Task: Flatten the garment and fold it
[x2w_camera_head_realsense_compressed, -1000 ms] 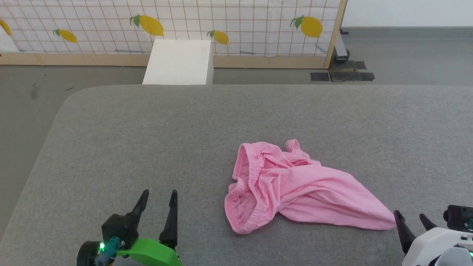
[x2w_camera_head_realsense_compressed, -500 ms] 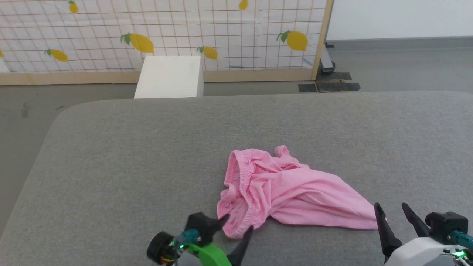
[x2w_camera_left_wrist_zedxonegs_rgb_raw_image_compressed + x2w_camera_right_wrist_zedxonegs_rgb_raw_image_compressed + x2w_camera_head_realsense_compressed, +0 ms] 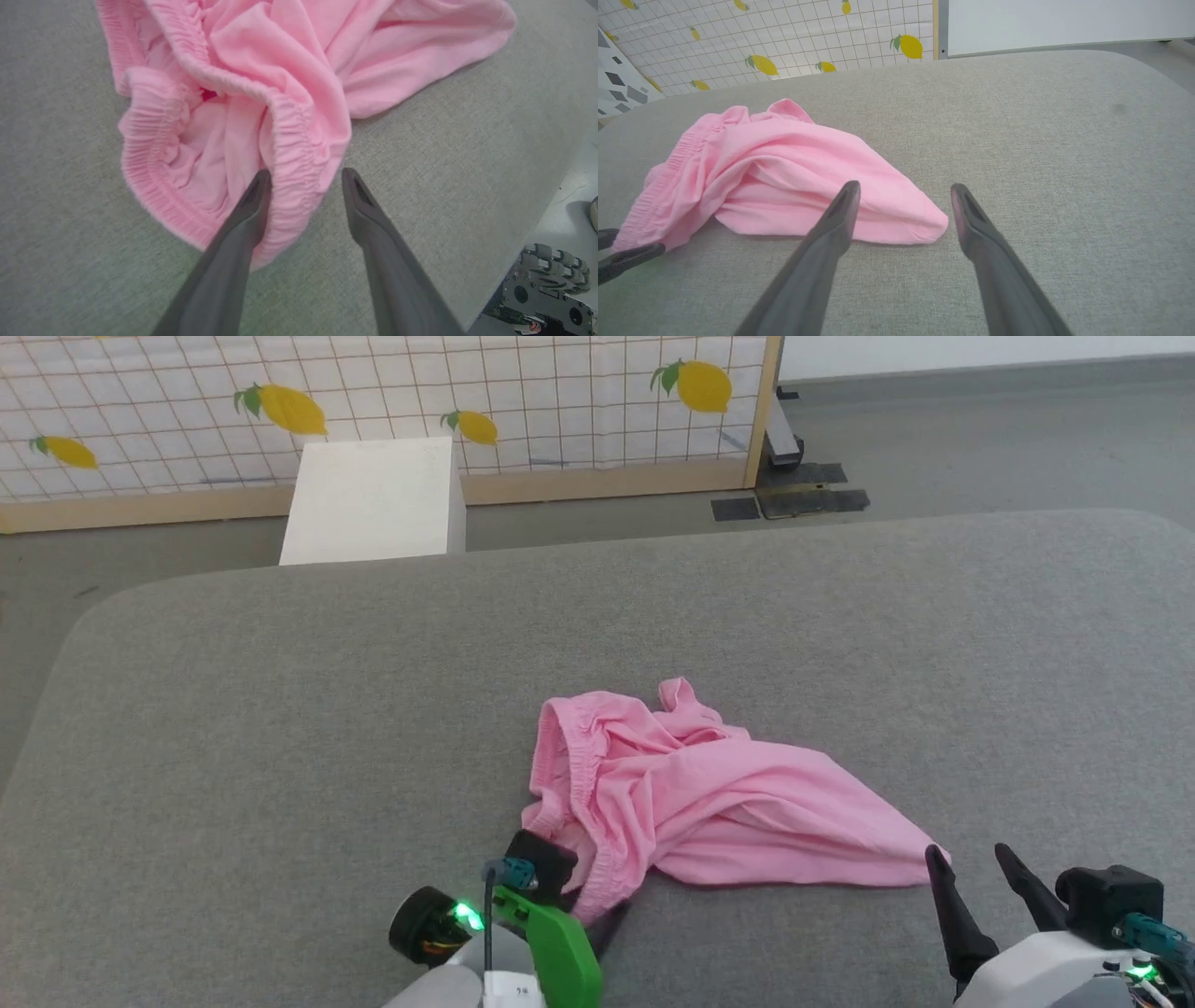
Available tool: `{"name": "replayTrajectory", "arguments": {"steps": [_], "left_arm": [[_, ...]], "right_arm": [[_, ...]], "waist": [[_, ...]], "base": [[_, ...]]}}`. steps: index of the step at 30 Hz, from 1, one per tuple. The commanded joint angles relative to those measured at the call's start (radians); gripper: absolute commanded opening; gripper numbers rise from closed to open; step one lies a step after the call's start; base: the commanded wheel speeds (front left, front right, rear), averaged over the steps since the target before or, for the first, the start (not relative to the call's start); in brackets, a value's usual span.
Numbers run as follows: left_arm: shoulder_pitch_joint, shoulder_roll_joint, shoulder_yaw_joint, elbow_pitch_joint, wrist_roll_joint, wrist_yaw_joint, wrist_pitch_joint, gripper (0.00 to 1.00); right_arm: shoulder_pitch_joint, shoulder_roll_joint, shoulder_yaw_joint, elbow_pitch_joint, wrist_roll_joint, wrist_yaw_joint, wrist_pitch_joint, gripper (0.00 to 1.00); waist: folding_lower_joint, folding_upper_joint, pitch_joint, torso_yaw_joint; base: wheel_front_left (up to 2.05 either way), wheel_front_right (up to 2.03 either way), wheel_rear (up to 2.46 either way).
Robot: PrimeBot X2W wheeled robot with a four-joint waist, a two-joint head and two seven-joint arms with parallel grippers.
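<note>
Garment [image 3: 709, 803], one; two pincers, both spread: left pincer [image 3: 306, 173] astride hem, right pincer [image 3: 904, 185] nearby.

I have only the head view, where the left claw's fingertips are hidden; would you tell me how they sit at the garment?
Observer: In the left wrist view, the left claw straddles the garment at its gathered elastic edge, one finger over the cloth, the other over the grey surface.
Operator: Thank you. And the right claw?
Observer: The right wrist view shows it open, the garment's hemmed corner lying between its fingers, ungripped.
</note>
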Motion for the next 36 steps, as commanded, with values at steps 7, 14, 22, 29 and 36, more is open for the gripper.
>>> {"name": "replayTrajectory", "arguments": {"steps": [7,14,22,29,36], "left_arm": [[-0.016,0.055,0.073,-0.145,-0.016,0.045,-0.069,0.00],[0.068,0.183,0.159,-0.341,-0.049,0.149,-0.023,0.00],[0.257,0.283,0.235,-0.396,-0.164,0.238,0.037,0.00],[0.306,0.232,0.256,-0.286,-0.225,0.220,-0.025,0.64],[0.296,0.204,0.289,-0.257,-0.200,0.244,-0.131,1.00]], "right_arm": [[0.010,0.006,-0.037,0.009,0.011,-0.001,-0.004,1.00],[0.014,0.007,-0.052,0.019,0.020,-0.001,0.006,1.00],[0.010,0.008,-0.050,0.032,0.030,-0.001,0.021,1.00],[0.007,0.008,-0.048,0.045,0.041,-0.001,0.025,1.00],[0.011,0.008,-0.050,0.046,0.044,-0.001,0.030,1.00]], "waist": [[0.0000,0.0070,0.006,0.022],[0.0000,0.0070,0.001,0.052],[0.0000,0.0070,0.006,0.056],[0.0000,0.0070,0.013,0.063],[0.0000,0.0070,0.006,0.067]], "base": [[0.00,0.00,0.00],[0.00,0.00,0.00],[0.00,0.00,0.00],[0.00,0.00,0.00],[0.00,0.00,0.00]]}}
